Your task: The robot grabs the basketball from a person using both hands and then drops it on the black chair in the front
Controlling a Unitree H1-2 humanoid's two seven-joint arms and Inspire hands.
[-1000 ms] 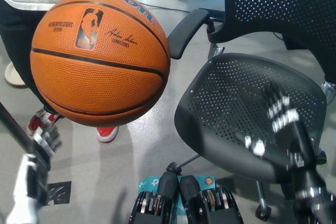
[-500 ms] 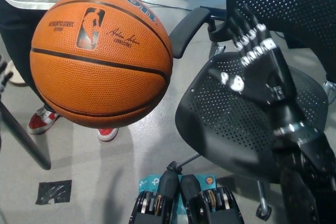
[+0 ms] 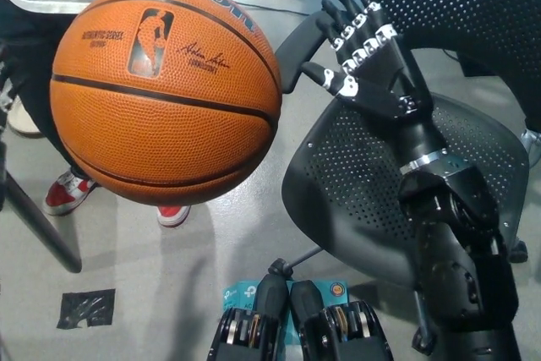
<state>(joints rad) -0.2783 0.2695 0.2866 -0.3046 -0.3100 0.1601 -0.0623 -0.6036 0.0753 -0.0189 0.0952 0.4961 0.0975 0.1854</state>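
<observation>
Basketball [image 3: 165, 90]: orange, pebbled, black seams, printed player logo and signature facing up; held aloft by a person, off the floor, up and to the left of the black chair, just clear of its armrest. Black chair [image 3: 355, 183]: perforated seat, perforated backrest rising at far right, curved armrest reaching toward the basketball; upright on a wheeled base, seat bare.

basketball [image 3: 165, 90] | NBA logo and a signature are printed; small lettering is too blurred to be read
</observation>
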